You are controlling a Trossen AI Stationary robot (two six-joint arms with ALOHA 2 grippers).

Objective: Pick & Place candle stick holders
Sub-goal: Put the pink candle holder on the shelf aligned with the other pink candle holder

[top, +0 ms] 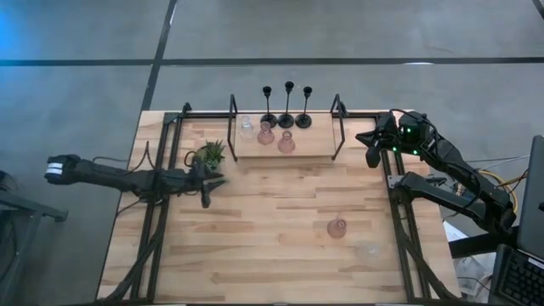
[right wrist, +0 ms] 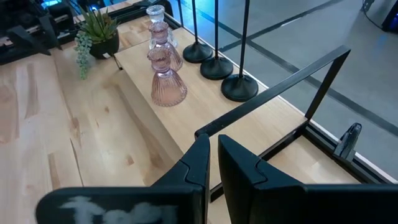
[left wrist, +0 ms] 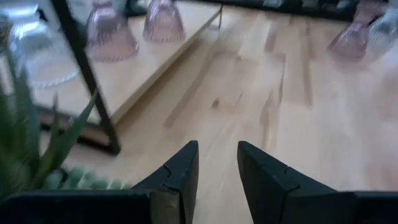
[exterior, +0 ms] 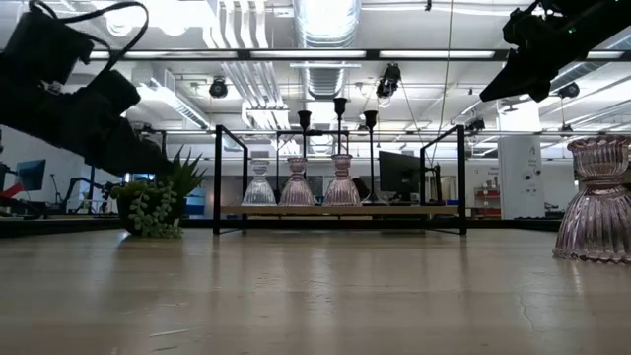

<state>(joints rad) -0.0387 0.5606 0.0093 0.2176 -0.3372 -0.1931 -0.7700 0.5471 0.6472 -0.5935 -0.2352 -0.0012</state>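
Observation:
Three slim black candle stick holders (top: pixel 287 110) stand on their round bases along the far edge of a low wooden shelf (top: pixel 314 146). In front of them on the shelf stand a clear glass holder (top: pixel 246 129) and two pink ones (top: pixel 265 133) (top: pixel 286 143). Another pink glass holder (top: pixel 337 227) and a clear one (top: pixel 370 251) stand on the table toward the near right. My left gripper (left wrist: pixel 217 144) hovers open and empty beside the green plant (top: pixel 211 155), left of the shelf. My right gripper (right wrist: pixel 212 138) is shut and empty, raised off the shelf's right end.
A black metal frame (top: pixel 232 115) rises at each end of the shelf. The potted plant (exterior: pixel 153 202) sits close to my left gripper. Black rails (top: pixel 153 212) run along the table's left and right sides. Bare wood (top: pixel 272 221) lies between the shelf and the near edge.

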